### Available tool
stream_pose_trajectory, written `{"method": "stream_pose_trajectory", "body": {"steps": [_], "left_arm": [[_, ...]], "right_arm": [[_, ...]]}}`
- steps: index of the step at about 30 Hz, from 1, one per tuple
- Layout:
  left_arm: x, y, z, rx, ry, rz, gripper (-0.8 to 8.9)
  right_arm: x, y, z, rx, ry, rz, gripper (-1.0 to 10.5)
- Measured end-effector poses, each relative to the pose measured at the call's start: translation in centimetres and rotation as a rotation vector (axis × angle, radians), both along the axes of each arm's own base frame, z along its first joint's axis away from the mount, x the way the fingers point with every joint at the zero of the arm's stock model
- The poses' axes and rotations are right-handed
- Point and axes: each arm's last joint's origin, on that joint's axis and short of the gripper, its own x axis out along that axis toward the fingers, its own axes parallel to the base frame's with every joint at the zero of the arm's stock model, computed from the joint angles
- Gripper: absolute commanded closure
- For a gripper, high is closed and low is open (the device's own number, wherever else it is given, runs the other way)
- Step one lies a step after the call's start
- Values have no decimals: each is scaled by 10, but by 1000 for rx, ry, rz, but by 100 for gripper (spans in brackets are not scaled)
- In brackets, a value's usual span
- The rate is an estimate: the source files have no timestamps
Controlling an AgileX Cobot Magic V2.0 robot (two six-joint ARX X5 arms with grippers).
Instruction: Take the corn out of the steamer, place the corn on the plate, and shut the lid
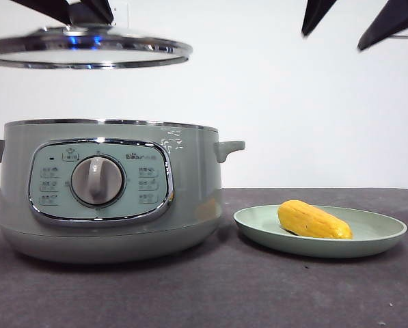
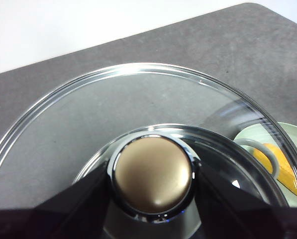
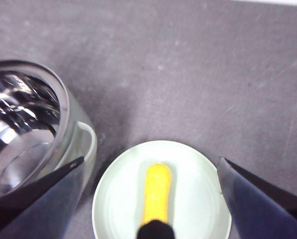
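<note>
Left end effector [image 2: 150, 181] pinches the bronze-looking knob of the round chrome-rimmed glass lid [image 1: 87, 51], likely heavy, slippery and fragile, above the pale-green steamer [image 1: 111, 188]; right end effector [image 3: 150, 199] spread wide, empty.

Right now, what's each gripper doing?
Left gripper: shut on the lid knob, held above the steamer.
Right gripper: open, empty, above the corn.

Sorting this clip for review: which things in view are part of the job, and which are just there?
Part of the job:
corn, lying on the plate
steamer, open
lid, held above the steamer by the left gripper
right gripper, open above the plate

Just there:
only the dark table
</note>
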Motion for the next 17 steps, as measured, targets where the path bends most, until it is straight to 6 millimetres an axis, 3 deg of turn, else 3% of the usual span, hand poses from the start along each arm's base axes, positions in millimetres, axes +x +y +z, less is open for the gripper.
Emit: {"method": "stream_pose_trajectory", "body": {"steps": [8,17], "left_arm": [[24,-15,-26,21,71,-19,826],[37,-32,-49,46,144,-50,826]], "right_arm": [[-31,-15,16,19,-32,-2,506],[-44,-22,20,13,-30,-10,506]]}}
